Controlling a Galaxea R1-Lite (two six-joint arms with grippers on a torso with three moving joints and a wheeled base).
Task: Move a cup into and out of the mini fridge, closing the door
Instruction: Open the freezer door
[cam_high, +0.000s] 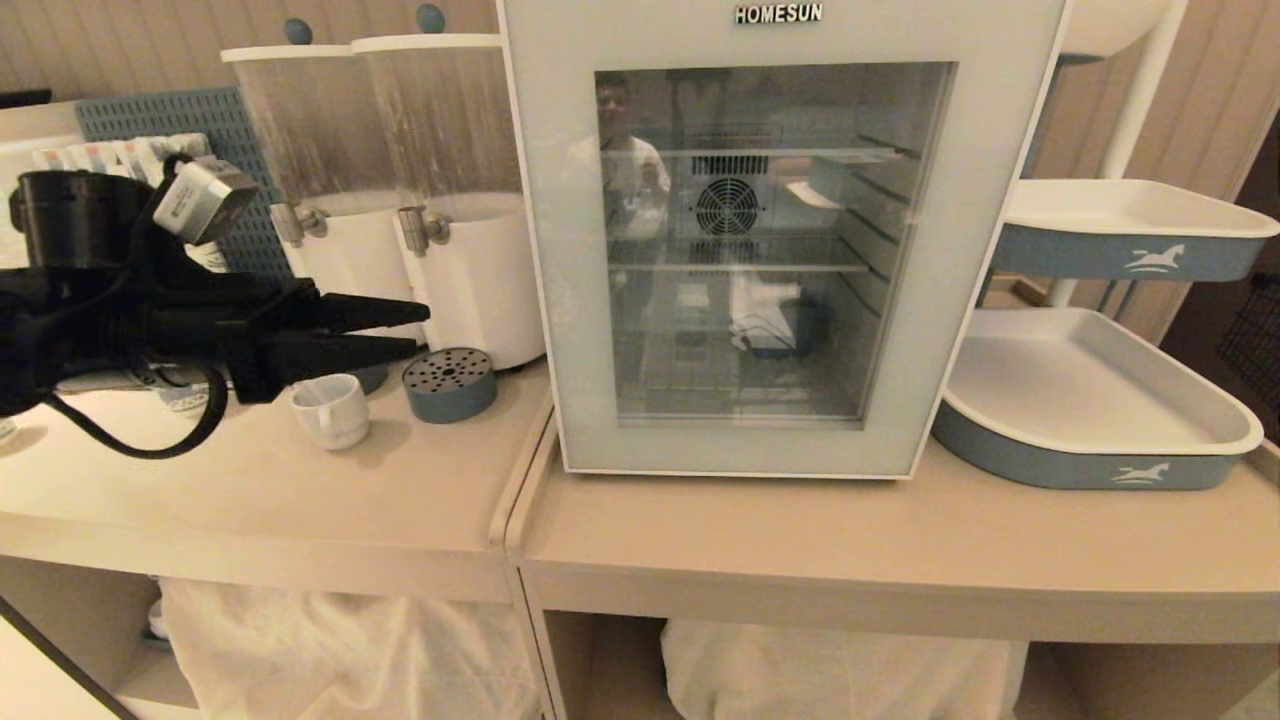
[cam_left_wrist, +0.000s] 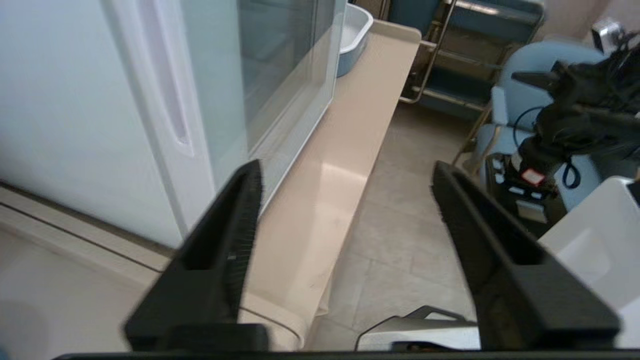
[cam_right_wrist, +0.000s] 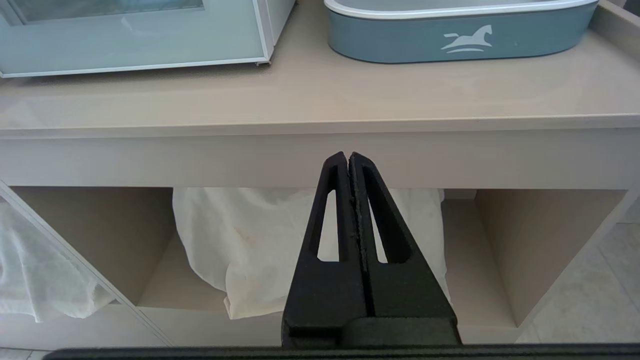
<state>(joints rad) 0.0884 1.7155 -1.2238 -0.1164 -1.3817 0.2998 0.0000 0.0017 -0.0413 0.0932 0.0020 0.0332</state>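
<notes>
Head view, our count: one cup (cam_high: 331, 409) with a handle on the left counter, one mini fridge (cam_high: 780, 235) on the right counter with its door (cam_high: 762, 440) shut, two white drink dispensers (cam_high: 415, 200) behind the cup, one round blue drip tray (cam_high: 450, 384) between cup and fridge, two blue-and-white trays (cam_high: 1095, 400) right of the fridge. Left gripper (cam_high: 415, 330) hangs just above the cup, pointing at the fridge; left wrist view shows its fingers (cam_left_wrist: 235, 240) spread wide, holding nothing. Right gripper (cam_right_wrist: 349, 159) sits below the counter edge, fingers pressed together, empty. We see white cloth bundles (cam_right_wrist: 240, 240) in the cubbies underneath
</notes>
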